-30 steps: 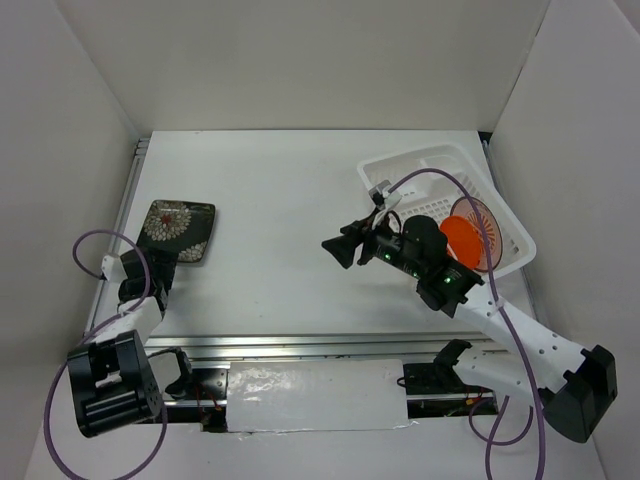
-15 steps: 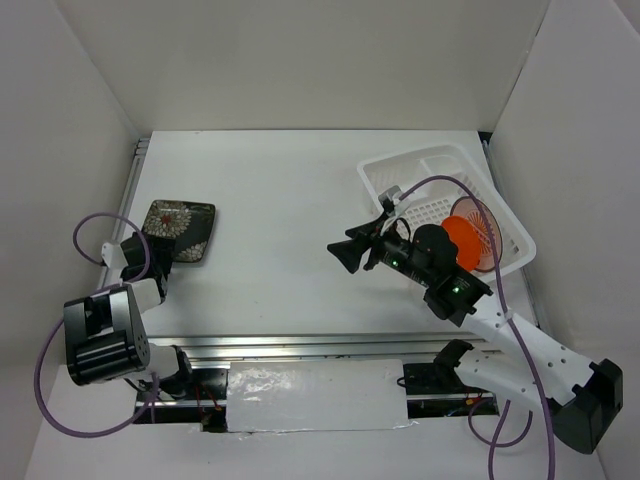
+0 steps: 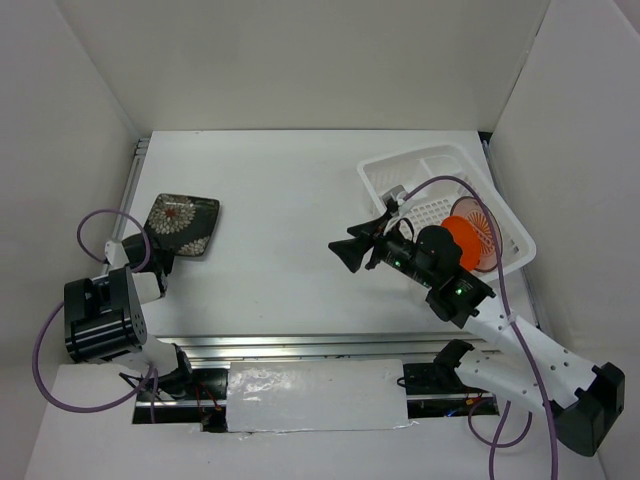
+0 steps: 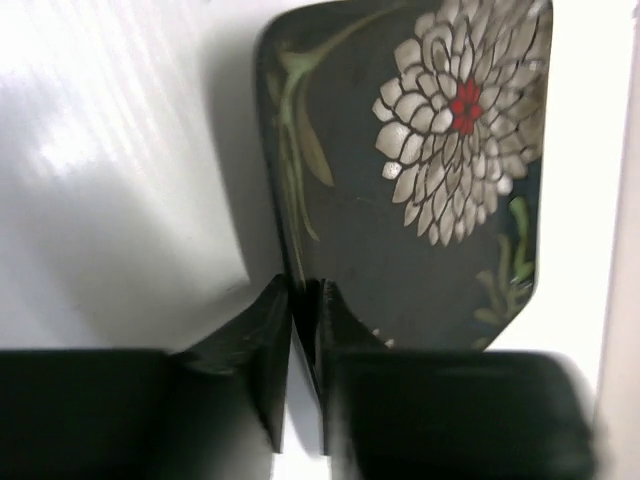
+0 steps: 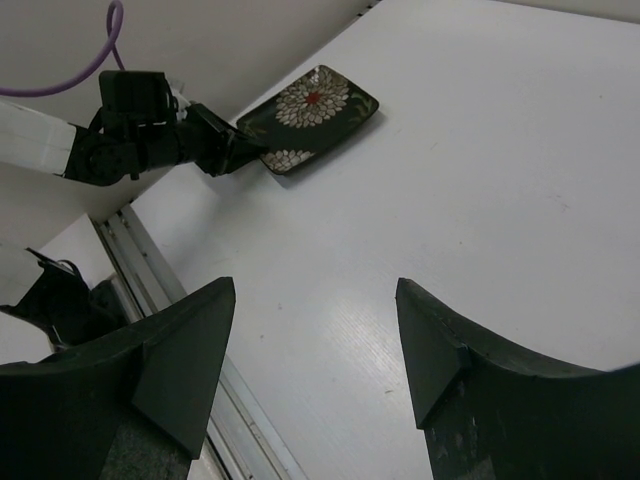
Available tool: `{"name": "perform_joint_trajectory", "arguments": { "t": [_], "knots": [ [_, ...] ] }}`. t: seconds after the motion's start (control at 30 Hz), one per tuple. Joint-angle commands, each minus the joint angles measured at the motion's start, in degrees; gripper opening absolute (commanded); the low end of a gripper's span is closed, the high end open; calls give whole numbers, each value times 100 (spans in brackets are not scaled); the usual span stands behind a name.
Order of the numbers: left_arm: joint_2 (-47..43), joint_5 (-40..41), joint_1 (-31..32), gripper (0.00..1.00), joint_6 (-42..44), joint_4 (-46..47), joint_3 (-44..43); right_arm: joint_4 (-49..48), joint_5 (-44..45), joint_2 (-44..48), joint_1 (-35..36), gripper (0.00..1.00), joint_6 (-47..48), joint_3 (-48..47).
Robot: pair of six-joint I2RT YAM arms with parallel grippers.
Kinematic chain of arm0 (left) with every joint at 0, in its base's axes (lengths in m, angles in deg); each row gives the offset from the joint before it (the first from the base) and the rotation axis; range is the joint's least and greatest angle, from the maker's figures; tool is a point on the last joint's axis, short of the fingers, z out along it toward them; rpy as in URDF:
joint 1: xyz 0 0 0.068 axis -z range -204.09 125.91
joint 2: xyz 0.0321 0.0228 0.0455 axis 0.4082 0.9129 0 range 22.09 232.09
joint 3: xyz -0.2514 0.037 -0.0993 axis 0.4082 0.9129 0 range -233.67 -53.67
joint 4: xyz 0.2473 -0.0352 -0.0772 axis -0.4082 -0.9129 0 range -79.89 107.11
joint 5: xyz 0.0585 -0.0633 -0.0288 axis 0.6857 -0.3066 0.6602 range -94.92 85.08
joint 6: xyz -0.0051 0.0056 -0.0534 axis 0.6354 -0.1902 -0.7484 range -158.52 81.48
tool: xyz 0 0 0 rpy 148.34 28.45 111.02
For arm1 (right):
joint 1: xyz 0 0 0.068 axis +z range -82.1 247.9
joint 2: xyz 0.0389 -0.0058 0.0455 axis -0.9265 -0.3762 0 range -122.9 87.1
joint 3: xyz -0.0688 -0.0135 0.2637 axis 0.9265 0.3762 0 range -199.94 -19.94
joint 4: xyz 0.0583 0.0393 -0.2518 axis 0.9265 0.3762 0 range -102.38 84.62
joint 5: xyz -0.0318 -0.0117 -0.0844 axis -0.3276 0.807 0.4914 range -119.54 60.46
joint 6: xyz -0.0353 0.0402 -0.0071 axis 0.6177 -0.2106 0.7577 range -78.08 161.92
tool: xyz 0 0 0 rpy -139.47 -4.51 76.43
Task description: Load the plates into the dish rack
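At the near left edge of the table (image 3: pixel 290 190), the left gripper (image 4: pixel 305 295) is pinched narrow on the near rim of the dark square plate (image 4: pixel 420 200), whose flowered face stretches away from the fingers toward the far side. The right gripper (image 3: pixel 345 252) hovers mid-table, jaws wide and holding nothing. Farther off at the right, the white dish rack (image 3: pixel 415 155) holds the orange plate (image 3: pixel 460 240) and the sunburst plate (image 3: pixel 478 212) on edge. The rack lies well apart from the held plate, right across the table, and the right arm is nearer to it.
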Motion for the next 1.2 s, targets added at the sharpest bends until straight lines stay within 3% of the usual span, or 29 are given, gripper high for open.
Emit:
{"name": "perform_joint_trajectory", "arguments": {
  "t": [0.0,0.03,0.07,0.5,0.67,0.87,1.17],
  "knots": [
    [103,-230,12,17,206,109,-174,-347,88,-68,-13,73,98,70],
    [121,-239,12,4,250,100,-183,-338,79,-85,-4,73,98,61],
    [130,-257,12,0,259,100,-192,-338,79,-94,-4,73,98,53],
    [-309,-924,12,0,452,847,195,-478,80,-603,-4,74,168,-158],
    [-371,-1915,21,0,531,1321,362,-295,-113,-1315,-21,75,413,-834],
    [-336,-3155,30,0,593,1919,415,399,-1167,-2501,-311,75,932,-2178],
    [-775,-4062,249,0,356,2605,670,945,-1792,-3599,-479,78,1258,-3269]
  ]
}}
